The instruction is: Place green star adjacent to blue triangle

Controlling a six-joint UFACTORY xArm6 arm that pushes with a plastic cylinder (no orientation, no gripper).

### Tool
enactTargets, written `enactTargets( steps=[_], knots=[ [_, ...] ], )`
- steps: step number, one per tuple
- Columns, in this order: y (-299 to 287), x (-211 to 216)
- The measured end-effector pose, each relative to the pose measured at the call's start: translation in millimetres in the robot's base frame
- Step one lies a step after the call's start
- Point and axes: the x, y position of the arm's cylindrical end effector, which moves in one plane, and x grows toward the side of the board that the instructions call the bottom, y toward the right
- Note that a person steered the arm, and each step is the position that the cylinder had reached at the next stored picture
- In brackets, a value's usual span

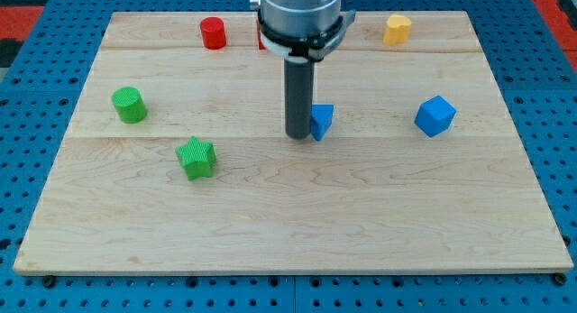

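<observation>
The green star (pixel 196 158) lies on the wooden board (pixel 288 232) at the view's left of centre. The blue triangle (pixel 322 120) lies near the middle of the board, partly hidden by my rod. My tip (pixel 298 134) rests on the board right at the blue triangle's left side, touching or nearly touching it. The green star is well to the left of my tip and slightly lower in the view.
A green cylinder (pixel 129 105) sits at the left. A red cylinder (pixel 213 32) sits at the top left, and a red block (pixel 261 38) is mostly hidden behind the arm. A yellow block (pixel 397 29) sits at the top right. A blue cube (pixel 435 115) sits at the right.
</observation>
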Motion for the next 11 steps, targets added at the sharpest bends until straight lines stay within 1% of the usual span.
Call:
enactTargets(
  steps=[1, 2, 4, 5, 6, 7, 8, 9, 10, 11],
  knots=[
    [-17, 56],
    [-71, 76],
    [-154, 49],
    [-153, 47],
    [-124, 38],
    [-110, 17],
    [-103, 19],
    [-129, 59],
    [-154, 34],
    [-122, 31]
  ],
)
